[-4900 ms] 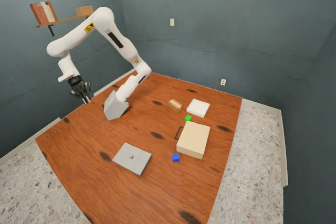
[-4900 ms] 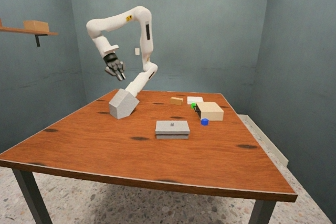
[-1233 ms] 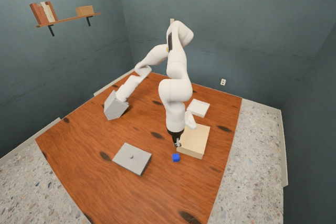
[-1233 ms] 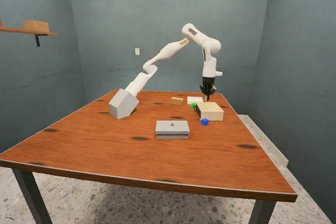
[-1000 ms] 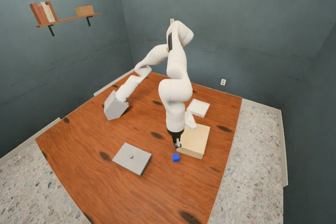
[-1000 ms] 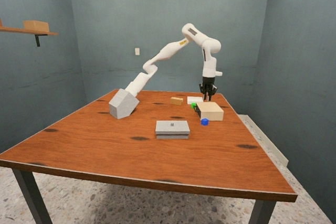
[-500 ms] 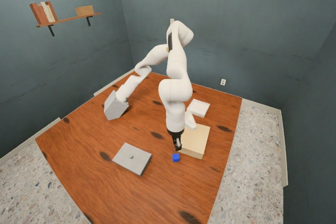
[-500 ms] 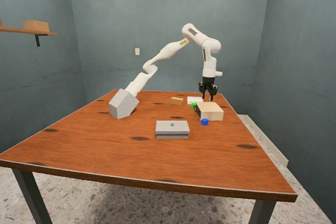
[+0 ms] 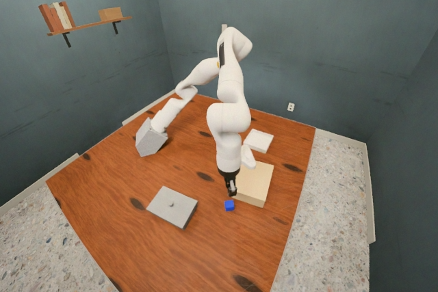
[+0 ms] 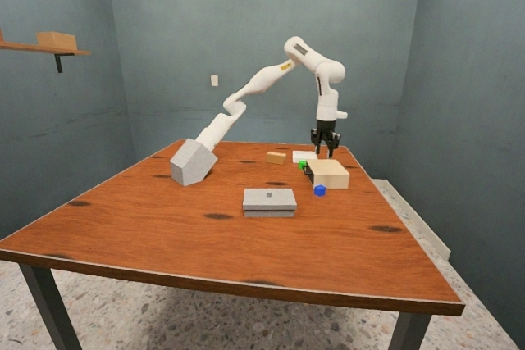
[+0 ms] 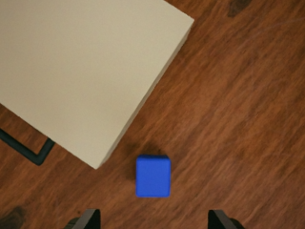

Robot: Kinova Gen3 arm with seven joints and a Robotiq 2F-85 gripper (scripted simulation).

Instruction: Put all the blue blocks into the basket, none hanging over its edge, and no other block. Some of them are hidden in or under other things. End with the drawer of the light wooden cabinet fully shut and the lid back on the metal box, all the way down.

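My gripper (image 9: 231,192) (image 10: 323,153) (image 11: 153,220) is open and empty, pointing down above the table beside the cabinet. A blue block (image 9: 228,205) (image 10: 319,190) (image 11: 152,176) lies on the table near the cabinet's corner, just ahead of the fingertips in the wrist view. The light wooden cabinet (image 9: 256,180) (image 10: 330,167) (image 11: 86,72) shows a dark handle (image 11: 37,159); no drawer sticks out in the wrist view. The grey metal box (image 10: 269,213) has its knobbed lid (image 9: 165,200) (image 10: 258,200) on. Insides are hidden. I cannot make out which container is the basket.
A low white box (image 9: 259,139) (image 10: 304,156) stands behind the cabinet. A green block (image 10: 302,164) lies by the cabinet's handle side. A tan box-like thing (image 10: 276,158) stands farther back. The robot's grey base (image 9: 151,139) (image 10: 191,164) is at the left.
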